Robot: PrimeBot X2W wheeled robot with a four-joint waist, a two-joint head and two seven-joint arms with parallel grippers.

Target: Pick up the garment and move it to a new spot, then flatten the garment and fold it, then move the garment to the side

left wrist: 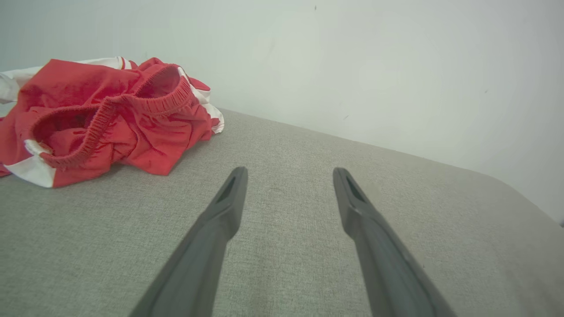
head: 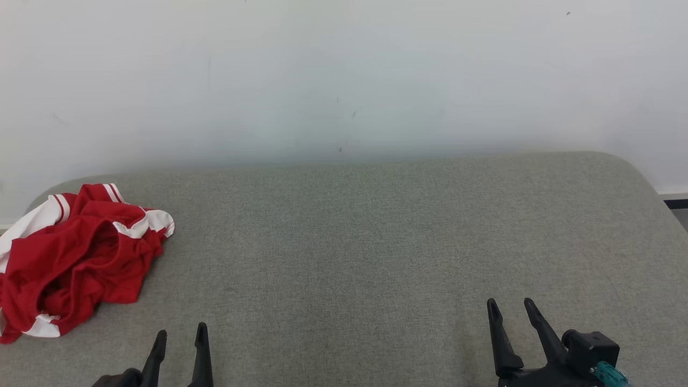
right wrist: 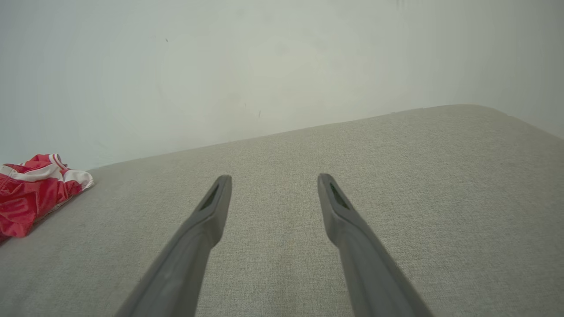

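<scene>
At the far left corner of the grey fabric-covered counter (head: 349, 242), the garment (head: 80, 258) lies in a crumpled heap, red cloth with white panels and thin red stripes along the white edges. Its left side reaches the counter's left edge. In the left wrist view the garment (left wrist: 110, 119) shows a gathered elastic waistband (left wrist: 99, 121) curling open toward the camera, with folds bunched behind it.

At the near left, the left pincer (head: 181, 329) hangs above bare fabric, just to the right of the garment's near end and apart from it. Its two dark fingers (left wrist: 220, 207) stand spread wide with nothing between them.

At the near right, the right pincer (head: 510, 302) is likewise over bare counter, well apart from the garment, with the whole middle of the counter lying between them. Its fingers (right wrist: 207, 215) are splayed fully apart and grip nothing. From that wrist's view the garment (right wrist: 31, 198) is a small red and white bundle at the far left.

A plain pale wall (head: 344, 75) rises behind the counter's far edge, which curves into rounded corners at both ends.
</scene>
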